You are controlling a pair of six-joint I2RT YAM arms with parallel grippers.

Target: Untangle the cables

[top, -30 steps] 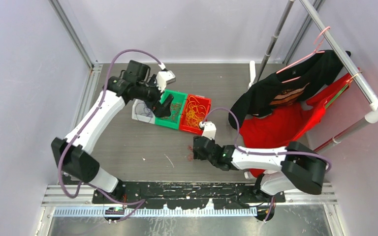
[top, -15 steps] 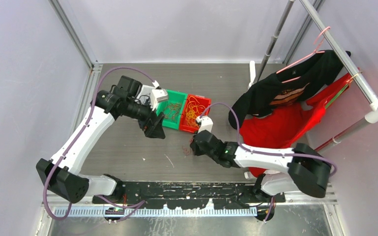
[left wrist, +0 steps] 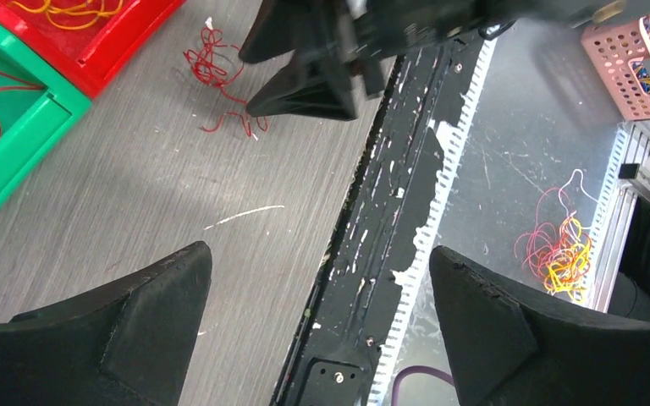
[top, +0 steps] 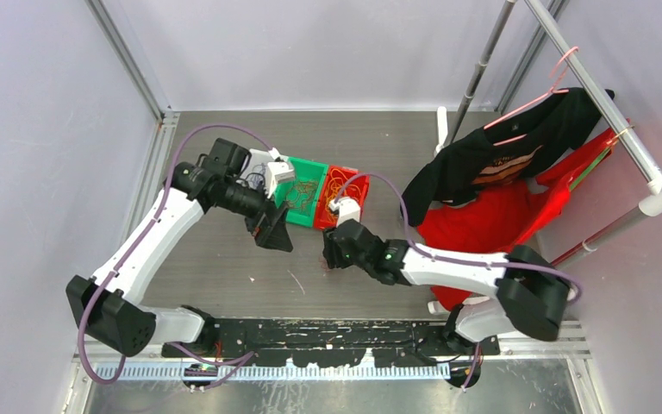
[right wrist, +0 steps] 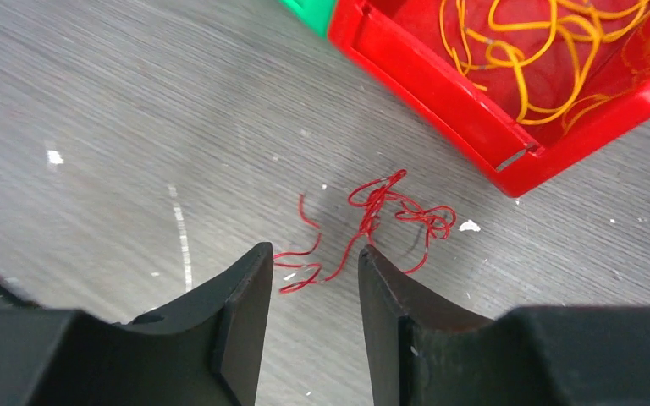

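Note:
A small red cable tangle lies loose on the grey table just in front of the red tray. The tray holds orange-yellow cables. My right gripper is open and low over the table, its tips at the near end of the red strands without closing on them. In the top view it sits over the red cable. My left gripper is wide open and empty in front of the green tray. In its own view the red cable lies ahead.
A white tray is mostly hidden behind the left arm. Black and red garments hang on a rack at the right. Beyond the table's near edge lie a red-yellow cable pile and a pink basket.
My left arm has swung back from over the trays to the table in front of the green tray. My right gripper has moved left and forward onto the red cable.

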